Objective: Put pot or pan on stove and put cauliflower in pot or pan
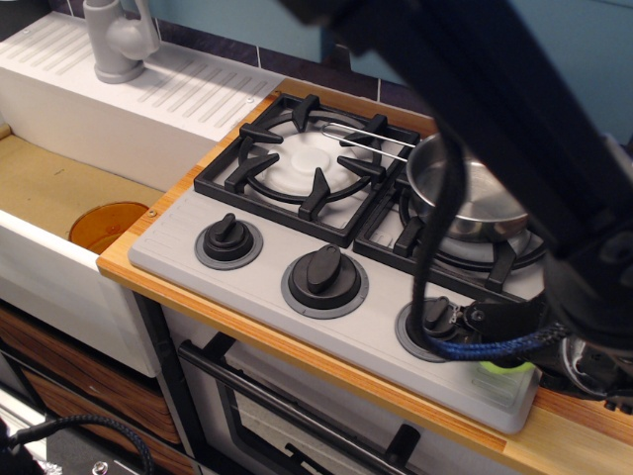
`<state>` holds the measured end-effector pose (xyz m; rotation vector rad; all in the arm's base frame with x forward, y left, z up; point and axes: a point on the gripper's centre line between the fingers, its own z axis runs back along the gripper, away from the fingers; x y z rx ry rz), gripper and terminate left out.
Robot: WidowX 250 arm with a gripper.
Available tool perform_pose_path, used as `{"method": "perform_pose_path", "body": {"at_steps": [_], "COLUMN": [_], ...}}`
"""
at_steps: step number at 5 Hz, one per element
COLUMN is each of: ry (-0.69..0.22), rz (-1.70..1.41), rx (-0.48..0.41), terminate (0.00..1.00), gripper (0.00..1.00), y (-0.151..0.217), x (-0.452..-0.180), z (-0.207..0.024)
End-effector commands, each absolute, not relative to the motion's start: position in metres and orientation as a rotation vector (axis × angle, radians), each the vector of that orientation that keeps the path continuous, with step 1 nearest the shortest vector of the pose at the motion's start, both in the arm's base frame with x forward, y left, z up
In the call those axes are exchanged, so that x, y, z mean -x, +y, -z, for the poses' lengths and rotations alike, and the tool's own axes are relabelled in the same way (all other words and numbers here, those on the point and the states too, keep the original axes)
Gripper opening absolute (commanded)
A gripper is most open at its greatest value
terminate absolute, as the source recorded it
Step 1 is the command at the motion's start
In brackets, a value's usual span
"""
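The shiny steel pan sits on the right burner of the grey stove, its wire handle reaching over the left burner. The arm hides part of the pan. My gripper is down at the stove's front right corner, by the right knob. It sits over the lime-green cauliflower, of which only a thin sliver shows beneath it. The fingers are hidden by the gripper body and blue cable, so I cannot tell whether they are closed on it.
A white sink unit with a grey tap stands at the back left. An orange round disc lies in the sink basin. The left and middle knobs line the stove front. The wooden counter edge runs along the front.
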<state>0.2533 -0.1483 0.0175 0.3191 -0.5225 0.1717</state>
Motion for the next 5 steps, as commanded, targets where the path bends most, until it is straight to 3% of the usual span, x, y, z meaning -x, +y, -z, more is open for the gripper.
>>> {"method": "perform_pose_path", "body": {"at_steps": [1, 2, 4, 5], "ry": [-0.528, -0.513, -0.437, -0.427], "rz": [-0.219, -0.221, -0.196, -0.192], "rx": [-0.306, -0.309, -0.296, -0.286], "terminate": [0.0, 0.0, 0.0, 0.0], "gripper": [0.0, 0.0, 0.0, 0.0], "y": [-0.15, -0.151, -0.141, -0.13], "x": [-0.266, -0.265, -0.26, -0.274], "z": [-0.029, -0.038, -0.096, -0.116]}}
